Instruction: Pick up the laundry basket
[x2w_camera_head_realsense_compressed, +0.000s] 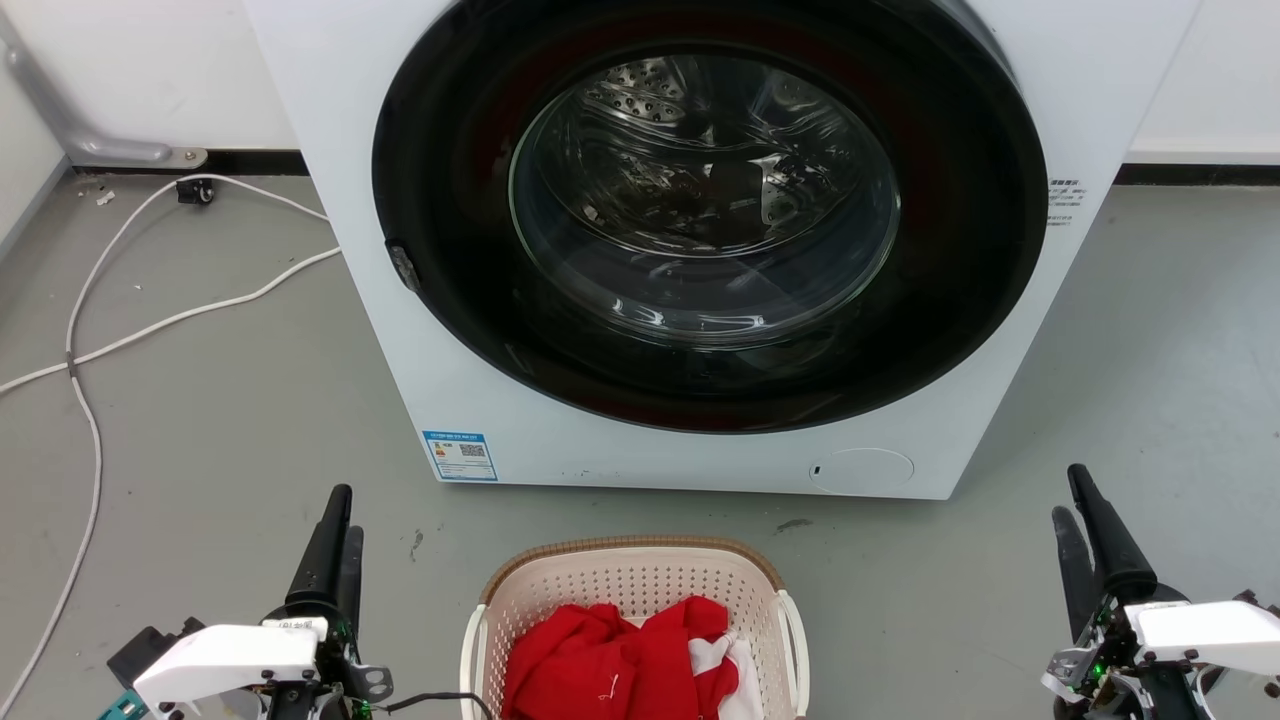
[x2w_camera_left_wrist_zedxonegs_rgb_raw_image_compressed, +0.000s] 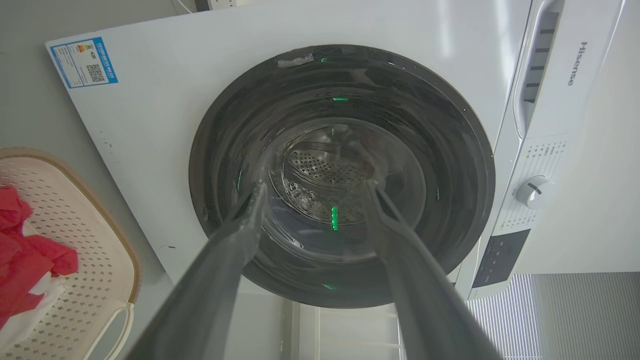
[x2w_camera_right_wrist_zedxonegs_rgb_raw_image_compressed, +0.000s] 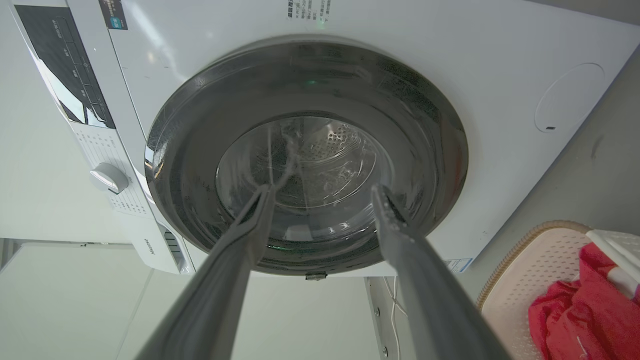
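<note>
Laundry basket (x2w_camera_head_realsense_compressed: 630, 580) on floor just before washing machine (x2w_camera_head_realsense_compressed: 320, 60), between arms. Left gripper (x2w_camera_left_wrist_zedxonegs_rgb_raw_image_compressed: 312, 187), right gripper (x2w_camera_right_wrist_zedxonegs_rgb_raw_image_compressed: 322, 192): fingers apart, empty. Guide each to white side handles (x2w_camera_head_realsense_compressed: 797, 640); clamp both before you lift, keep level

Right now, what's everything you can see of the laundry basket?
The laundry basket is a rounded-rectangular cream tub, plastic by look, with perforated walls, a brown woven-look rim and white side handles. It stands upright on the grey floor before the washing machine, apart from it. Red cloth and white cloth lie inside. The left gripper and right gripper flank it, open, not touching.
</note>
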